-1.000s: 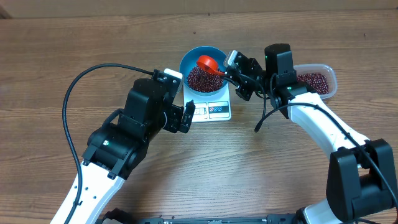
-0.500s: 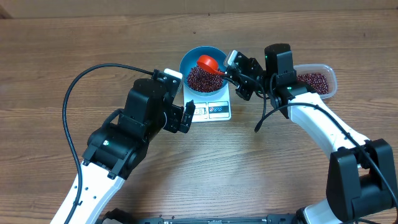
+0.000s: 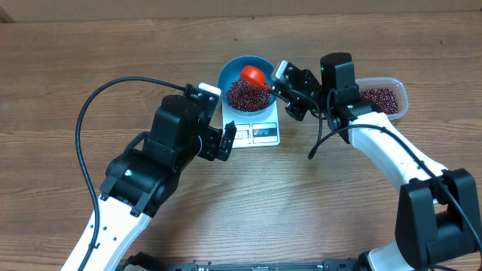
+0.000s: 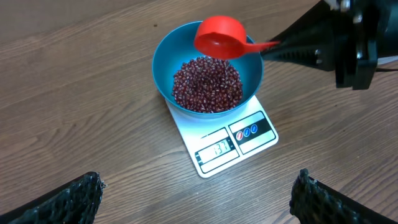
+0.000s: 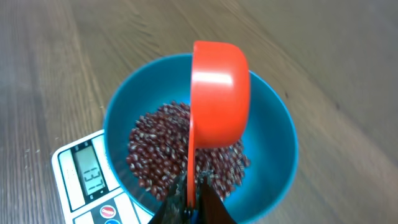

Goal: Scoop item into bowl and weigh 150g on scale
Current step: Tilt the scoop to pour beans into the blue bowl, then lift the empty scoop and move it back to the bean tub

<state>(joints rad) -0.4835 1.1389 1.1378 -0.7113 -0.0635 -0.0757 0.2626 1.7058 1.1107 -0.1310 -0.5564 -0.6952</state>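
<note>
Red plastic scoop [image 5: 217, 93], its handle pinched tight in the right gripper [image 5: 189, 205], hangs tipped over the blue bowl [image 4: 163, 62] so its load would fall onto the red-brown beans [image 4: 206, 84]. The bowl sits on the scale [image 4: 249, 134] for live weighing. The left gripper [image 4: 196, 198], spread wide and empty, hovers beside the scale. Only the wrist views show the reading, apparently in the 130s, under 150. Only overhead shows the clear tub [image 3: 384, 98] beyond the scale.
</note>
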